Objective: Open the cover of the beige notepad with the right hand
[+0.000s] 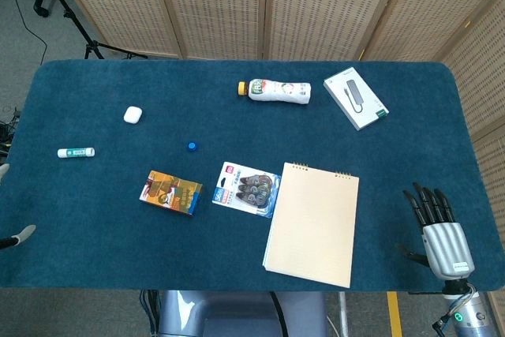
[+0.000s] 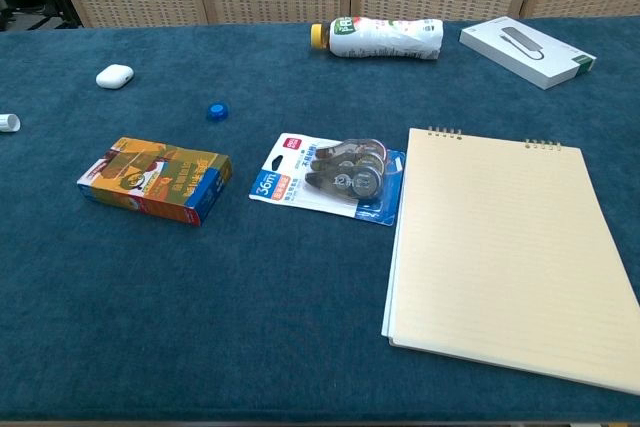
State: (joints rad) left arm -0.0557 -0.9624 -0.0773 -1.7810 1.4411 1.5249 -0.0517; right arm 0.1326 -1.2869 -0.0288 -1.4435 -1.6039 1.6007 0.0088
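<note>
The beige notepad (image 1: 313, 222) (image 2: 510, 247) lies flat and closed near the table's front edge, right of centre, with its wire binding along the far edge. My right hand (image 1: 438, 230) hovers near the front right corner, fingers straight and spread, pointing away from me. It holds nothing and stays well apart from the pad's right edge. The chest view does not show it. Of my left hand (image 1: 16, 237), only pale fingertips show at the far left edge of the head view, spread apart with nothing between them.
A correction tape pack (image 1: 247, 189) (image 2: 335, 179) touches the pad's left far corner. Further left lies an orange-blue box (image 1: 170, 192). At the back are a bottle (image 1: 276, 91) and white box (image 1: 355, 98). A blue cap (image 1: 192, 146), earbud case (image 1: 132, 114) and glue stick (image 1: 76, 152) lie scattered.
</note>
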